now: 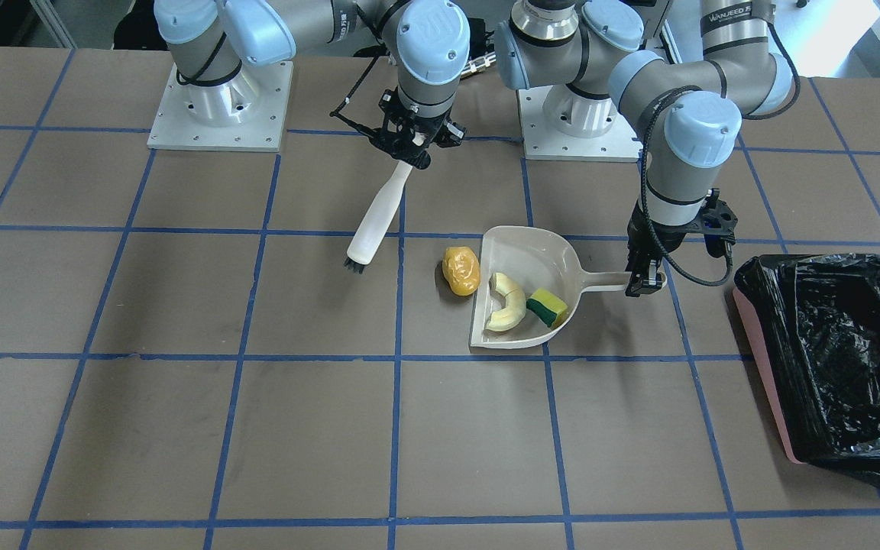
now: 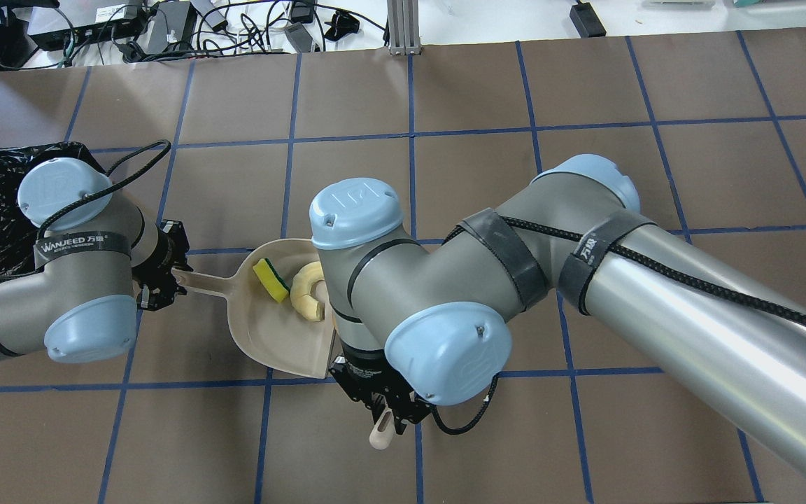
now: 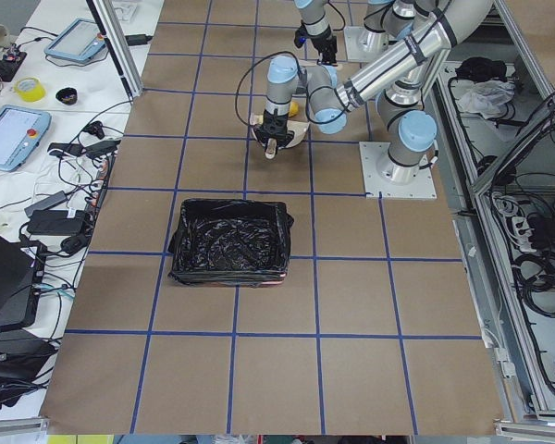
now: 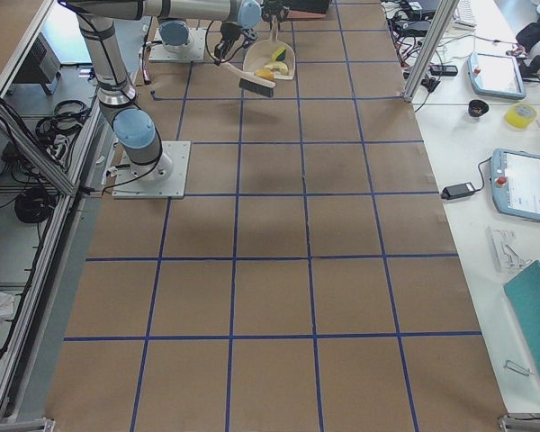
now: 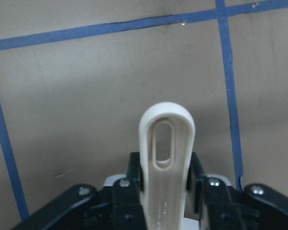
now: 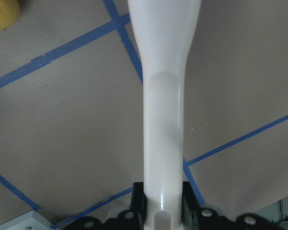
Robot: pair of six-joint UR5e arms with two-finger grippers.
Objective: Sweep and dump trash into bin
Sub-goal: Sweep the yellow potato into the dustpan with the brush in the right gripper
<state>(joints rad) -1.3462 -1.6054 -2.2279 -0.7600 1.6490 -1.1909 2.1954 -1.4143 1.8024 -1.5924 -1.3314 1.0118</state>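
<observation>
Front-facing view, as I read it: right fingers pinch white brush handle; yellow-orange lump on bench just beside dustpan mouth; croissant, sponge inside dustpan; left fingers clamp dustpan handle; black-lined pink bin far right.

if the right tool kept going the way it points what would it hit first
Probably bare table: the right tool points down along the brush it grips, so the bristles would land first, beside the yellow lump.
</observation>
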